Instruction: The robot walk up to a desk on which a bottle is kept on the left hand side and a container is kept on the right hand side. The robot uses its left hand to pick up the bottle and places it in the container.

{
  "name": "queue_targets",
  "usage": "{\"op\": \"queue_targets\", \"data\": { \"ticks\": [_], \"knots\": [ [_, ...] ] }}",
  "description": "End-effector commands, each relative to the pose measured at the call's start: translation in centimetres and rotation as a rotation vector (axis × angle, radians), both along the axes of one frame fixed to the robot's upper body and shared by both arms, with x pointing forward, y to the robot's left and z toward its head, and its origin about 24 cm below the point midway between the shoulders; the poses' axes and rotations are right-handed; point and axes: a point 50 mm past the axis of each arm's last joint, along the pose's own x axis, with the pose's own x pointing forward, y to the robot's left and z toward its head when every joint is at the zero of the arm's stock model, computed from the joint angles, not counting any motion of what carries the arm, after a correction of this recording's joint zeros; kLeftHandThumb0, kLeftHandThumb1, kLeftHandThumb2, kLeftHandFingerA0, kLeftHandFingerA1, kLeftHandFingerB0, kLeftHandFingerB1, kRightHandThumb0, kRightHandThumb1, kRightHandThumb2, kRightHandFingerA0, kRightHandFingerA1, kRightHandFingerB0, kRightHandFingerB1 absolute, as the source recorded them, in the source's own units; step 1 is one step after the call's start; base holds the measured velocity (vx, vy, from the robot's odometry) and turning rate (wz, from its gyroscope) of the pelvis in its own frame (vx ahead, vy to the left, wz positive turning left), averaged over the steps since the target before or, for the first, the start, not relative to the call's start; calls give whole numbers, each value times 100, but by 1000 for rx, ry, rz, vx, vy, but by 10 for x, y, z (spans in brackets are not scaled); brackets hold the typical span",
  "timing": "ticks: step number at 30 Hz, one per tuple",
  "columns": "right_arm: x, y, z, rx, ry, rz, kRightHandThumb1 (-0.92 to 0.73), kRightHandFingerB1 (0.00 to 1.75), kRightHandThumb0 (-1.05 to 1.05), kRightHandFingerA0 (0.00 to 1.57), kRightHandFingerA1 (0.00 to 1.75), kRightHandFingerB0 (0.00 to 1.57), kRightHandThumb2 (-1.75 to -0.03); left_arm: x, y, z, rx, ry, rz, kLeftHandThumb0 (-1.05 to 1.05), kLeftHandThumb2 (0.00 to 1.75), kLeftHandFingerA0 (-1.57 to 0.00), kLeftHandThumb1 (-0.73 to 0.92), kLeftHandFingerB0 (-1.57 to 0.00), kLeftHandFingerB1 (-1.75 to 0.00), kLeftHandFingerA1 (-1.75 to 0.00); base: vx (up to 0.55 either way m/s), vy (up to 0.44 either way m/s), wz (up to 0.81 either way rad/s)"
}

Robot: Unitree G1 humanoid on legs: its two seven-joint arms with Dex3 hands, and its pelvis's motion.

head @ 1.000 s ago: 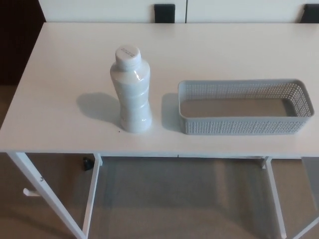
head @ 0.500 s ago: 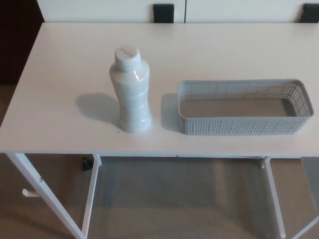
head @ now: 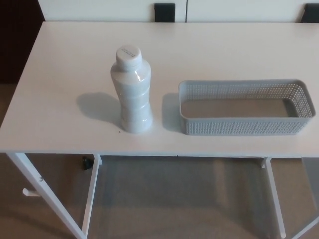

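no hand or arm of the robot shows anywhere in the head view, so neither hand's pose nor whether its fingers are wide, narrow or holding anything can be told.

the bottle (head: 131, 91), pale white with a round cap, stands upright on the white desk (head: 65, 64) a little left of the frame's centre, casting a soft shadow to its left. the container (head: 246, 107), a grey perforated basket, lies to the right of the bottle, near it but apart, with nothing inside. both sit close to the desk's front edge. below the edge, the desk's white legs (head: 30, 184) and a beige floor (head: 174, 204) fill the lower part of the frame.

against the frame half a second earlier, the whole picture has shifted very slightly to the right, which is the camera moving; the bottle and container keep the same places on the desk.
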Motion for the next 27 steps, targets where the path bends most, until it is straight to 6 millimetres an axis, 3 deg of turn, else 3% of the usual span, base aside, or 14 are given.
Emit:
{"op": "queue_targets", "data": {
  "ticks": [1,4,5,6,7,18,19,20,21,27],
  "knots": [
    [9,-4,2,-2,19,35,-70,37,-37,67,45,47,-61,53,-56,57,-27,-186,-207,-61,71,0,37,0,0,-21,0,0,0],
    [9,-5,2,-1,18,36,-70,37,-37,67,45,48,-61,62,-65,55,-48,-163,-235,-60,71,0,38,0,0,-21,0,0,0],
    [9,-4,3,-2,14,41,-70,37,-39,69,45,48,-61,66,-69,54,-32,-149,-249,-52,73,0,34,0,-13,-29,0,0,0],
    [9,-5,3,-4,11,46,-70,37,-39,69,45,48,-61,69,-72,53,-19,-138,-262,-52,73,0,34,0,-13,-29,0,0,0],
    [12,-4,4,-8,5,52,-69,37,-37,67,45,46,-61,76,-78,51,-9,-126,-285,-64,75,0,40,0,0,-19,0,0,0],
    [21,-6,7,-9,-9,68,-71,38,-37,68,45,49,-61,98,-115,25,23,-37,-400,-71,79,0,43,0,-1,-13,0,0,0],
    [22,-6,7,-12,-9,67,-71,38,-37,68,45,49,-61,100,-118,22,42,-24,-407,-75,58,0,49,0,-8,-24,0,0,0],
    [24,-6,7,-15,-9,65,-71,38,-37,68,45,49,-61,102,-121,19,66,-9,-415,-75,58,0,49,0,-8,-24,0,0,0],
    [24,-6,7,-12,-10,63,-71,38,-37,68,45,49,-61,103,-123,17,53,6,-421,-68,81,0,39,0,-9,-16,0,0,0],
    [23,-6,8,-4,-19,70,-71,38,-37,68,45,49,-61,107,-138,-1,-1,53,-463,-72,78,0,43,0,0,-7,0,0,0]
  ]
}}
